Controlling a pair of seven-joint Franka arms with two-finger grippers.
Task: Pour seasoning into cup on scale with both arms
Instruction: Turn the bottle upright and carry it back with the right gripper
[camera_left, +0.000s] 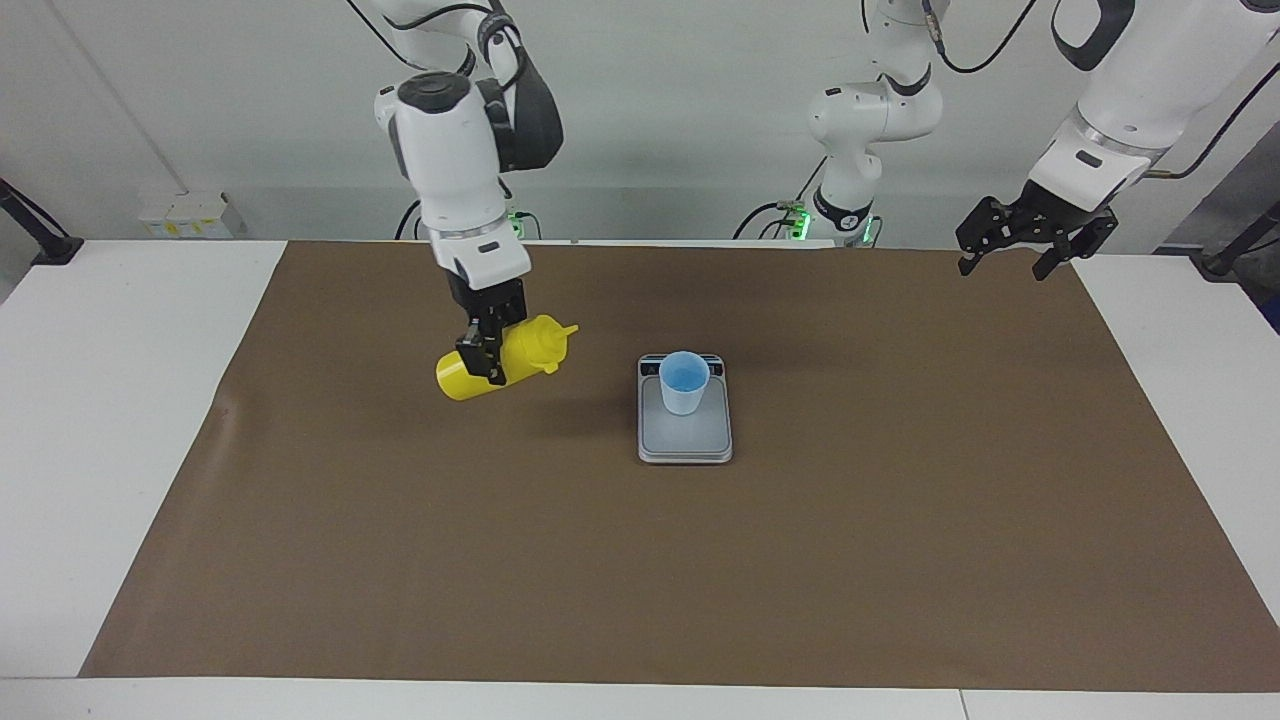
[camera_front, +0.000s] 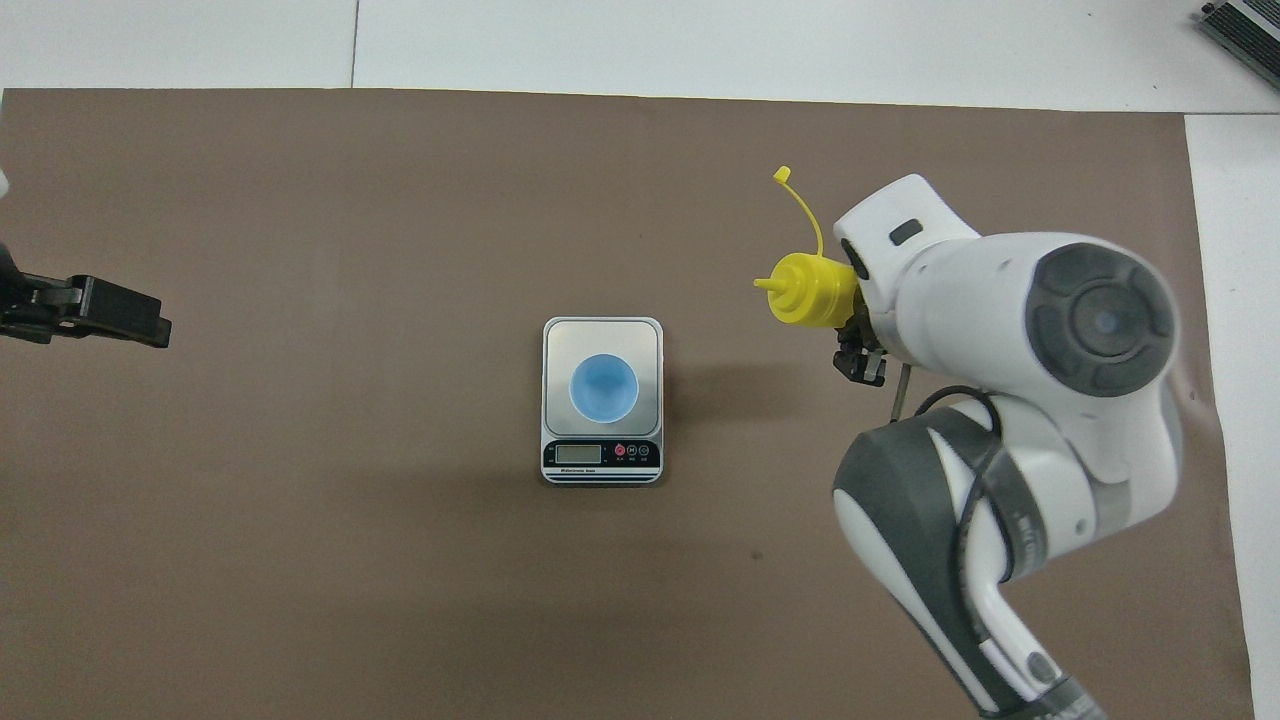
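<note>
Brown matting covers the table. Right jaws grip the seasoning mid-body, tilted, nozzle toward three o'clock in the facing view, above the mat. Cup stands upright on the scale, contents unclear. Left jaws wait open, raised.

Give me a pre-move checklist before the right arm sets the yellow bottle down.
1. Grip: right claw shut on the seasoning bottle, held tilted above the mat: ok.
2. Nozzle clear of the cup: ok, bottle is toward the right arm's end.
3. Cup upright on the scale: ok.
4. Cap strap hangs loose, cap off: ok.
5. Left claw open, waiting over the mat's edge at its own end: ok.
6. Amount poured: cannot tell.
</note>
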